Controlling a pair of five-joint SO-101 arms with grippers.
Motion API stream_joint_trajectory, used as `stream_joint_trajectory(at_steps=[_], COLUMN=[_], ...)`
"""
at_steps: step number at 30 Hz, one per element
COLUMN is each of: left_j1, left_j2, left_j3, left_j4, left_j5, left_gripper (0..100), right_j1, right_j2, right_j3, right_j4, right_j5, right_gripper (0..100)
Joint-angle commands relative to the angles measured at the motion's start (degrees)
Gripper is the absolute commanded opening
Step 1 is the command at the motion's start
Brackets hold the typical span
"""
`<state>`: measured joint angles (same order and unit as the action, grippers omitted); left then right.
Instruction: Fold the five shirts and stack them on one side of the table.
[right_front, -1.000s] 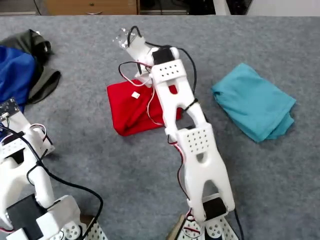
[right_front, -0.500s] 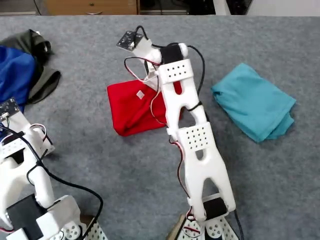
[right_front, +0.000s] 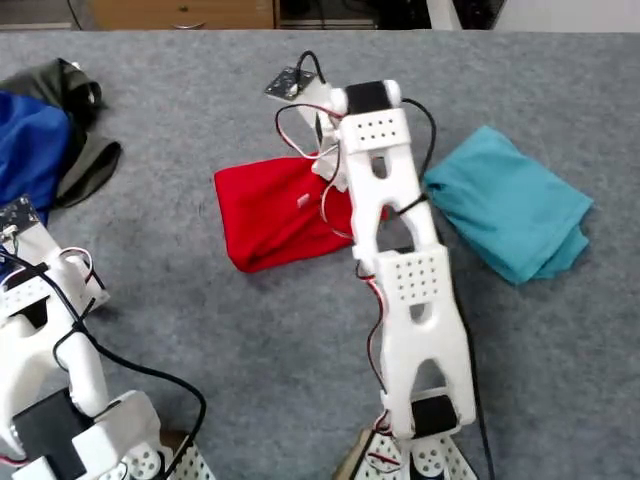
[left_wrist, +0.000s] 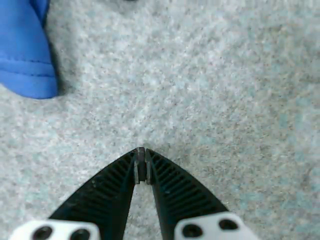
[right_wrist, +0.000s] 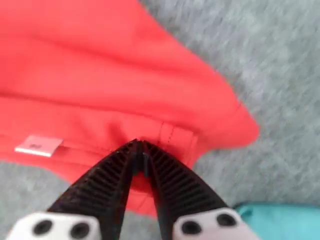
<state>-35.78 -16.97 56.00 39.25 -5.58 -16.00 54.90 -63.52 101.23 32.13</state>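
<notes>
Right jaws pinched shut on a hem of the red shirt (right_front: 275, 215), mid-surface, between the teal shirt (right_front: 510, 205) and the blue shirt (right_front: 30, 150) heaped with a dark shirt (right_front: 95, 165) at the far left. Left jaws pressed together on nothing, low over the bare grey surface (left_wrist: 225, 75) beside the blue cloth. Keep the pinch firm; draw the hem low and straight across for a square fold; release only once flat. Avoid lifting high, for fear of bunching.
</notes>
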Motion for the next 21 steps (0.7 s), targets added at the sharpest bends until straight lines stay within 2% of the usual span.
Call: stream_joint_trajectory(at_steps=[1, 8, 15, 21], left_j1=[-0.4, -0.4, -0.4, -0.4], left_j2=[-1.7, -1.7, -1.7, -1.7], left_j3=[-0.6, -0.6, -0.6, -0.5], left_j4=[-0.7, -0.7, -0.7, -0.7], left_j5=[0.4, 0.4, 0.4, 0.4], left_gripper=[2, 2, 2, 2], right_j1=[1.5, 4.0, 4.0, 0.0], right_j2=[-12.0, -25.1, -33.4, -26.5], right_j3=[13.3, 34.0, 27.1, 23.9], right_j4=[1.1, 0.9, 0.4, -5.2], right_j5=[2.9, 6.2, 5.9, 0.6], right_gripper=[0.5, 0.5, 0.5, 0.5])
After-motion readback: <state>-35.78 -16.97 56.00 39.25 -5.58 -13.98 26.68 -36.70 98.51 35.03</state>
